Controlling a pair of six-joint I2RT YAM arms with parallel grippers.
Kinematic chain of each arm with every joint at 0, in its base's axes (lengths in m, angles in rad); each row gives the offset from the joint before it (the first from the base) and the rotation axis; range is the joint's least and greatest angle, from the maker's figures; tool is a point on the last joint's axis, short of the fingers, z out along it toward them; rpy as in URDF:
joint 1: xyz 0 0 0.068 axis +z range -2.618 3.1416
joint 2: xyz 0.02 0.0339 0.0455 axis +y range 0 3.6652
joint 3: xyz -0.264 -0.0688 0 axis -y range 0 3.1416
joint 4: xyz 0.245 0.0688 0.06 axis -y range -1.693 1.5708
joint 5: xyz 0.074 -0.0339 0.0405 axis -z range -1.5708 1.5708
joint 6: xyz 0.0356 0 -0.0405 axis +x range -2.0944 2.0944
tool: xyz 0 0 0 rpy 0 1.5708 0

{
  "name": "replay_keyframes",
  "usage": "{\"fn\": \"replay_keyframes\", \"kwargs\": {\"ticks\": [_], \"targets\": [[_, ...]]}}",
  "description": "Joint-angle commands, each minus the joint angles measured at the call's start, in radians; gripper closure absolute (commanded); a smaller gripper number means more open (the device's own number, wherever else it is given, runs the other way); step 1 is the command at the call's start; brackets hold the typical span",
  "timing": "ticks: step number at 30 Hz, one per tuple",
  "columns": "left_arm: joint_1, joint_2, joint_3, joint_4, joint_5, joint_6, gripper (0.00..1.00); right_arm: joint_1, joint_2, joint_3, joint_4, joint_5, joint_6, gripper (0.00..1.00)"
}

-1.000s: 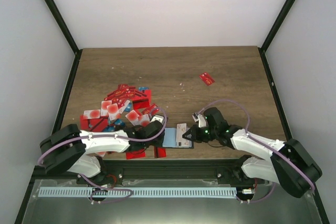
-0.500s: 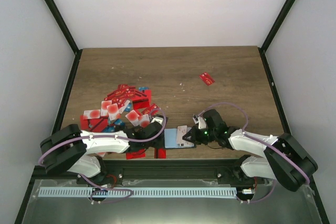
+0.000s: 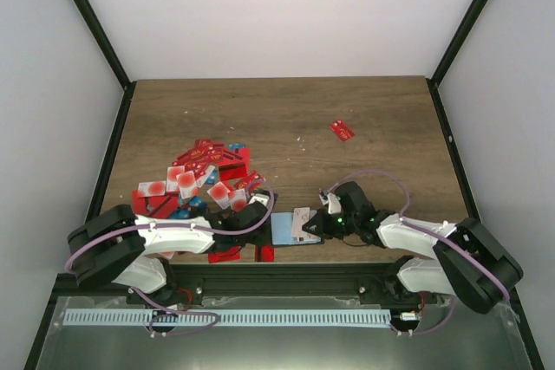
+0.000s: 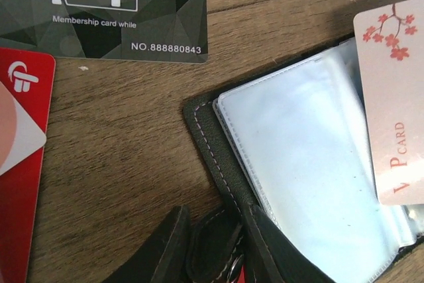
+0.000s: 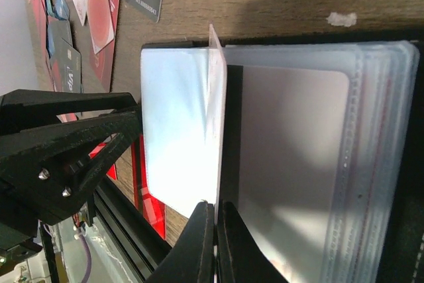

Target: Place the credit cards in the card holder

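The card holder lies open near the front edge, its clear sleeves facing up. My left gripper is at its left end, part open, with the holder's black strap between its fingers. My right gripper is shut on a pale card, held edge-up over the sleeves. This card shows pink blossoms in the left wrist view. A heap of mostly red credit cards lies to the left. A single red card lies behind the holder, a little right of centre.
A black VIP card and a red card lie just beyond the holder's left end. More red cards sit by the black front rail. The two arms almost meet over the holder.
The left jaws have narrowed around the holder's strap. The right gripper, with the pale card, has shifted slightly toward the holder's sleeves.
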Motion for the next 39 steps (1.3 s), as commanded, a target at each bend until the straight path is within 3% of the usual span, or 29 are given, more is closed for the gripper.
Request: {"fn": "replay_keyframes", "kwargs": {"ticks": [1,29,39], "targets": [[-0.005,0.021,-0.01,0.028,0.014,-0.023,0.77,-0.01,0.026,-0.028,0.042,-0.017,0.0,0.99],[-0.01,0.044,-0.011,0.023,-0.004,-0.044,0.83,-0.009,0.06,-0.062,0.161,-0.187,0.067,0.99],[-0.01,0.059,-0.006,0.032,0.004,-0.041,0.84,-0.01,0.141,-0.054,0.231,-0.238,0.069,0.99]]}}
